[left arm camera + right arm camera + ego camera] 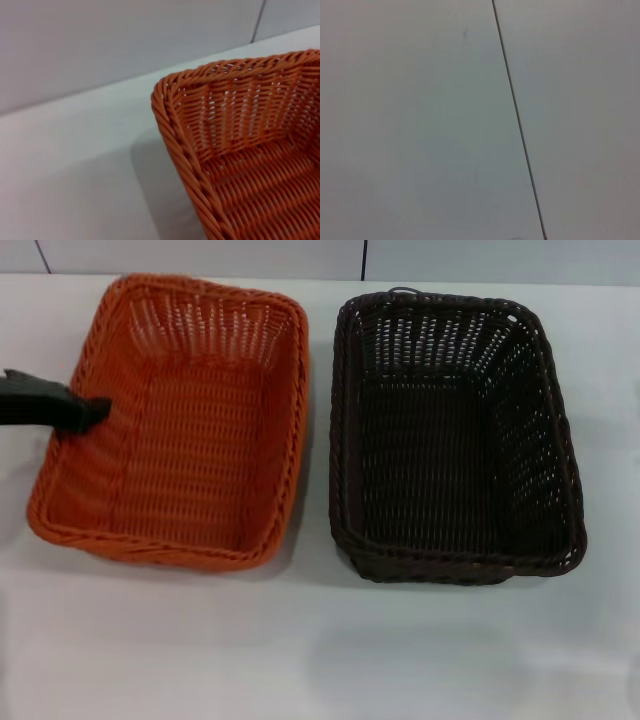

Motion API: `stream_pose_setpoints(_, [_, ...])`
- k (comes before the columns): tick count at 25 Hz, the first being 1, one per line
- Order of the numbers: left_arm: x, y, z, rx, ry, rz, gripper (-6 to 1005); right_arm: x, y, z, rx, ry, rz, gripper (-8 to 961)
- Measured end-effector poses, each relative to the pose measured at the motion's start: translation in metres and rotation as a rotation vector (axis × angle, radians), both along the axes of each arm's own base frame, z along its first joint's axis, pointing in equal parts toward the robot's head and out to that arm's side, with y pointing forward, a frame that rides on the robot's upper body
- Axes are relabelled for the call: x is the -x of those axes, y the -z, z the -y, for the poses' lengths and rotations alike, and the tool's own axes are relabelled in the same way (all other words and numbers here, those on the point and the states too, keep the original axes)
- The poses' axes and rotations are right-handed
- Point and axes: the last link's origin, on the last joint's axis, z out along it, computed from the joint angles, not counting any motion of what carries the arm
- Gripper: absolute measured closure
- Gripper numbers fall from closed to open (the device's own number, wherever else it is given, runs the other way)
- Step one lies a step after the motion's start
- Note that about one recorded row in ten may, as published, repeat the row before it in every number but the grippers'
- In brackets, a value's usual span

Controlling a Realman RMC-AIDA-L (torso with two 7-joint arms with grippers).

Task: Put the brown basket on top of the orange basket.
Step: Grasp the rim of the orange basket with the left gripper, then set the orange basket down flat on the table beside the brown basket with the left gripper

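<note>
Black left gripper (95, 412): over orange basket's (180, 430) left rim, whether clenched I cannot tell. Brown basket (450, 435) sits beyond, beside it on table (320, 650). Stacking unstarted, I judge; next, grasp orange basket's rim.

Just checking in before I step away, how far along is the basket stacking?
Nothing is stacked yet: the brown basket sits beside the orange basket on the table. The left gripper is at the orange basket's left rim. Lifting the brown basket onto the orange one remains.
</note>
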Motion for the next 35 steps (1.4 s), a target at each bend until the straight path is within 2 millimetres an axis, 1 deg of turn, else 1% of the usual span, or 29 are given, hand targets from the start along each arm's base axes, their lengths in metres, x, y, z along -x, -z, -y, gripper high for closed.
stream_pose_setpoints(3, [-0.006, -0.011, -0.006, 0.037, 0.099, -0.010, 799, -0.001, 0.000, 0.000, -0.001, 0.003, 0.000, 123])
stream_pose_setpoints(8, [-0.019, -0.034, -0.021, 0.135, 0.294, 0.062, 801, -0.001, 0.000, 0.001, -0.001, 0.002, -0.001, 123])
stream_pose_setpoints(11, [-0.029, -0.040, -0.026, 0.197, 0.410, 0.118, 802, 0.000, 0.000, 0.001, 0.001, 0.001, -0.002, 123])
stream_pose_setpoints(12, [-0.036, -0.043, -0.027, 0.240, 0.484, 0.124, 804, 0.000, 0.001, 0.001, 0.004, 0.000, -0.001, 123])
stream_pose_setpoints(14, [-0.042, -0.042, -0.027, 0.276, 0.544, 0.108, 808, 0.000, 0.002, 0.001, 0.005, -0.002, 0.000, 124])
stream_pose_setpoints(16, [-0.049, -0.040, -0.027, 0.313, 0.605, 0.081, 812, 0.001, 0.002, 0.001, 0.008, -0.005, 0.001, 124])
stream_pose_setpoints(17, [-0.055, -0.037, -0.027, 0.343, 0.654, 0.058, 814, 0.001, 0.002, 0.001, 0.008, -0.006, 0.002, 124])
stream_pose_setpoints(18, [-0.055, -0.037, -0.027, 0.343, 0.654, 0.058, 816, 0.002, 0.002, 0.001, 0.008, -0.006, 0.001, 124])
stream_pose_setpoints(21, [-0.064, -0.028, -0.029, 0.383, 0.715, 0.028, 822, 0.002, 0.003, 0.001, 0.009, -0.006, 0.001, 124])
stream_pose_setpoints(24, [-0.068, -0.016, -0.034, 0.415, 0.732, -0.030, 828, 0.000, 0.004, 0.002, 0.013, -0.001, 0.000, 124])
stream_pose_setpoints(25, [-0.068, -0.016, -0.034, 0.415, 0.732, -0.030, 830, 0.000, 0.004, 0.003, 0.015, 0.002, -0.001, 124])
stream_pose_setpoints(27, [-0.072, -0.003, -0.036, 0.465, 0.779, -0.093, 834, -0.001, 0.005, 0.004, 0.016, 0.003, 0.000, 124])
stream_pose_setpoints(35, [-0.089, 0.017, -0.046, 0.472, 0.839, -0.140, 828, -0.001, 0.007, 0.005, 0.027, 0.002, 0.000, 124])
